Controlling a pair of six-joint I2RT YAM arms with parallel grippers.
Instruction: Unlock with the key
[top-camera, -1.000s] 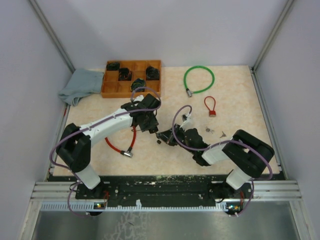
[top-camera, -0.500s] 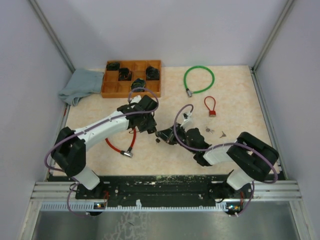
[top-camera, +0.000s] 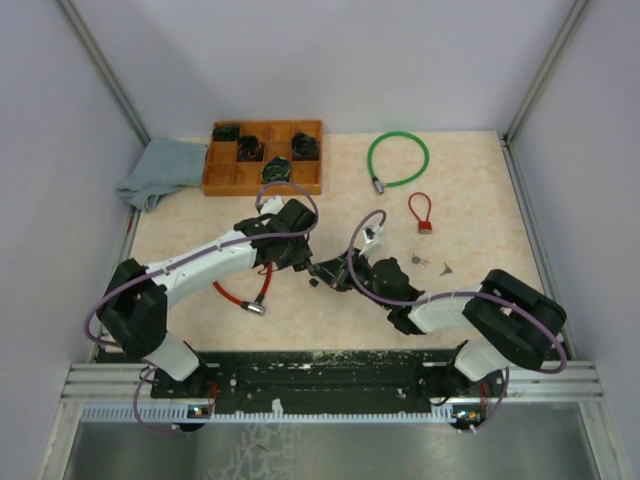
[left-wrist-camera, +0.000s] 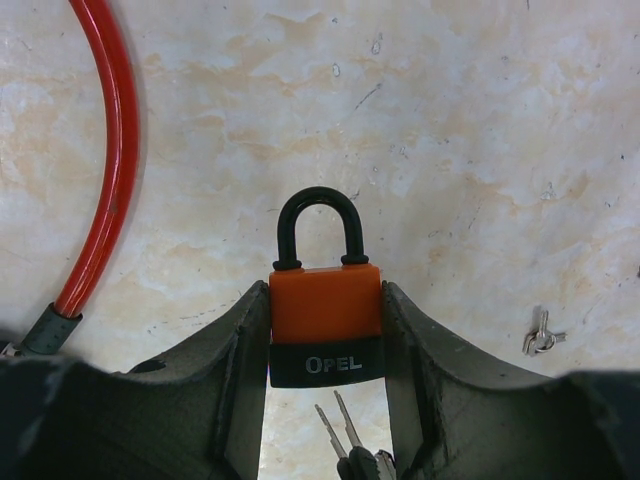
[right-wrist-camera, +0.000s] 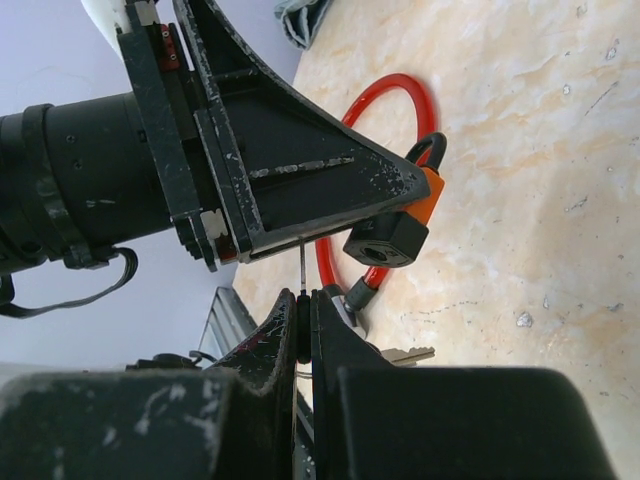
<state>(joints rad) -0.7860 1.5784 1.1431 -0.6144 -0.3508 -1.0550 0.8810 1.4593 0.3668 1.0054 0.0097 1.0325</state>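
Observation:
An orange padlock (left-wrist-camera: 324, 312) with a black base and black shackle sits clamped between the fingers of my left gripper (left-wrist-camera: 323, 300), which is shut on it. The keyhole faces my right gripper (right-wrist-camera: 304, 298). That gripper is shut on a key (right-wrist-camera: 301, 265) whose thin blade points up at the left finger, just left of the padlock (right-wrist-camera: 398, 228). In the left wrist view the key blades (left-wrist-camera: 338, 425) stand a short gap below the black base, apart from it. From above, the left gripper (top-camera: 290, 250) and the right gripper (top-camera: 328, 272) meet at mid-table.
A red cable lock (top-camera: 238, 293) lies under the left arm. An orange tray (top-camera: 226, 180) of black parts and a grey cloth (top-camera: 160, 170) are at the back left. A green cable lock (top-camera: 397, 158), a small red padlock (top-camera: 422, 212) and loose keys (top-camera: 430, 263) lie to the right.
The left arm's elbow has swung left and its wrist has come down slightly toward the right gripper. Both grips are unchanged.

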